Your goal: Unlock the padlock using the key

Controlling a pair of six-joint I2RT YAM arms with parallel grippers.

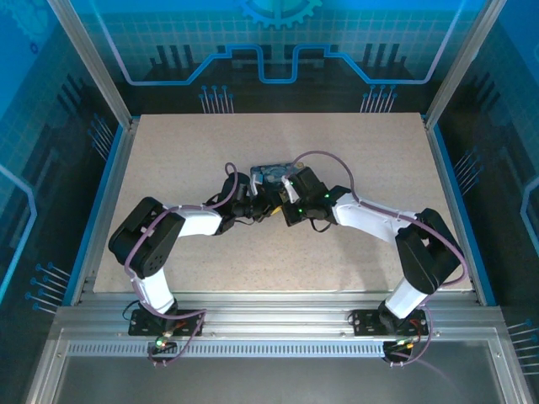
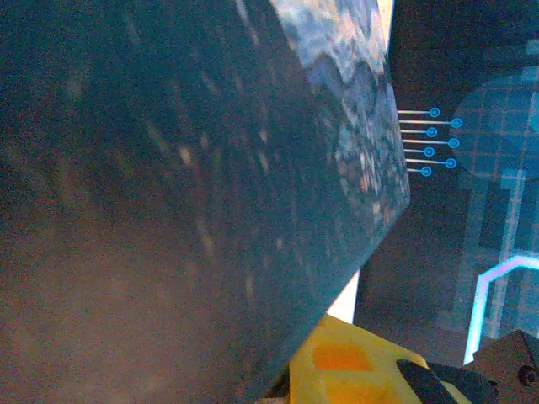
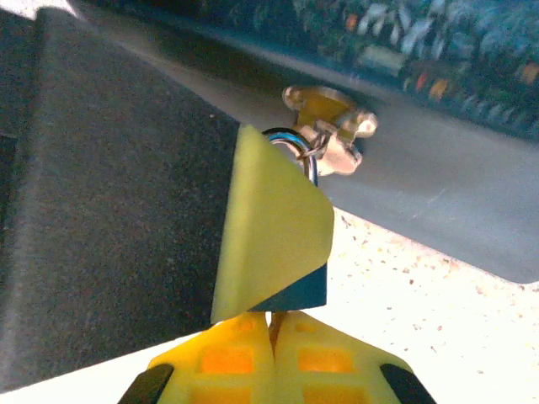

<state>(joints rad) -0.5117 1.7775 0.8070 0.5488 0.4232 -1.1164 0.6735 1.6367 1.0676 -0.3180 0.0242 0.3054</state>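
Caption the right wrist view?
Shut yellow fingers under the tiny blue padlock with a silvery metal shackle on the dark-blue printed tin.

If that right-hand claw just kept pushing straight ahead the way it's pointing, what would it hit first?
Probably the padlock: its blue body sits directly ahead of the closed fingertips of the right gripper, seemingly touching them. Behind it comes the clasp on the tin.

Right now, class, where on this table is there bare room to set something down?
Bare table runs along the far edge behind the tin, in both far corners, and in the near middle between the left arm and right arm. It is crowded at the centre, where both arms meet at the tin.
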